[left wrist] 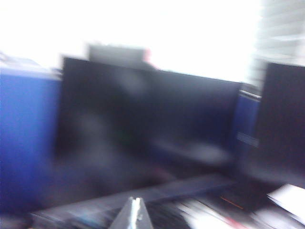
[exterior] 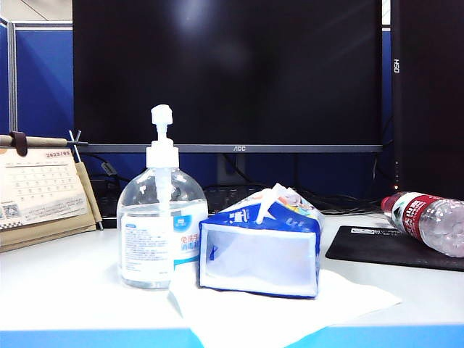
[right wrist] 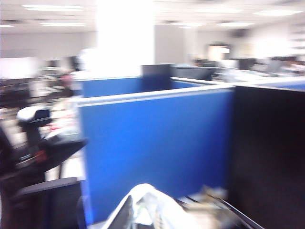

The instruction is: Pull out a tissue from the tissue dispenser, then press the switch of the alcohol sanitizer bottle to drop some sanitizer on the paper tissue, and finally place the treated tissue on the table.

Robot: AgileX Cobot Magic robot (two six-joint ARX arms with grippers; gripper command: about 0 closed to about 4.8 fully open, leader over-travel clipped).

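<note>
The alcohol sanitizer bottle stands on the white table, its white pump switch on top. To its right lies the blue tissue dispenser, with a white tissue tip poking out of its top. Neither gripper shows in the exterior view. In the blurred left wrist view my left gripper is shut with nothing in it, facing a dark monitor. In the right wrist view my right gripper is shut on a crumpled white tissue, raised before a blue partition.
A large white paper sheet lies under the dispenser, reaching the blue front edge. A red-labelled water bottle rests on a black mat at the right. A desk calendar stands at the left, and a monitor behind.
</note>
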